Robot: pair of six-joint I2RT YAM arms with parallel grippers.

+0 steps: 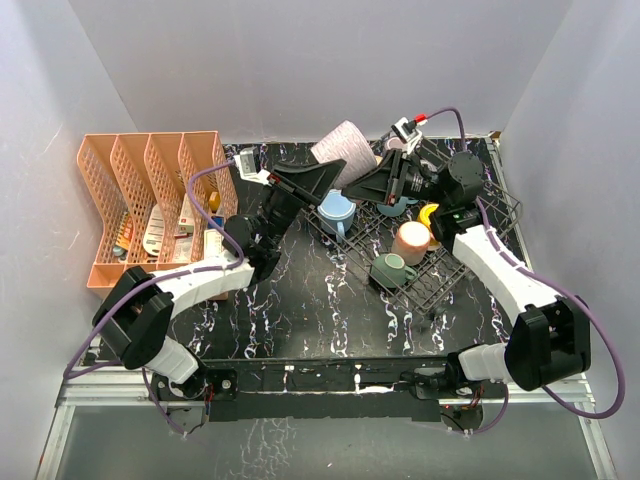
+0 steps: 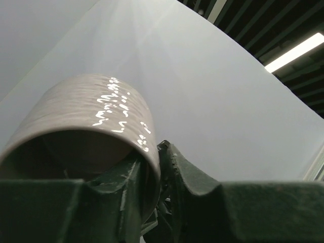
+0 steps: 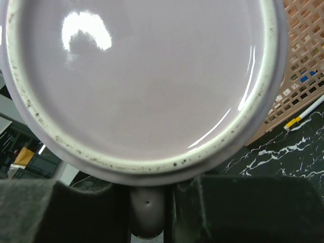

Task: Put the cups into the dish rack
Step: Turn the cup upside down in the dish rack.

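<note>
While the mauve cup point(image 1: 345, 148) hangs over the table point(image 1: 300, 300) at upper centre of the top view, we see the left end effector point(image 2: 158, 172) pinching its wall and the right end effector point(image 3: 148, 212) closed around its handle. Right of centre, the dish rack point(image 1: 440, 285) holds a blue cup point(image 1: 337, 210) and a green cup point(image 1: 393, 270).

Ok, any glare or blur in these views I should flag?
Left wrist view: speckled glare on the mauve cup, light strip blown out, fingers soft. Right wrist view: bright highlight on the cup's base, fingers blurred. Top view: sharp, even light, hot spot in the peach cup.
</note>
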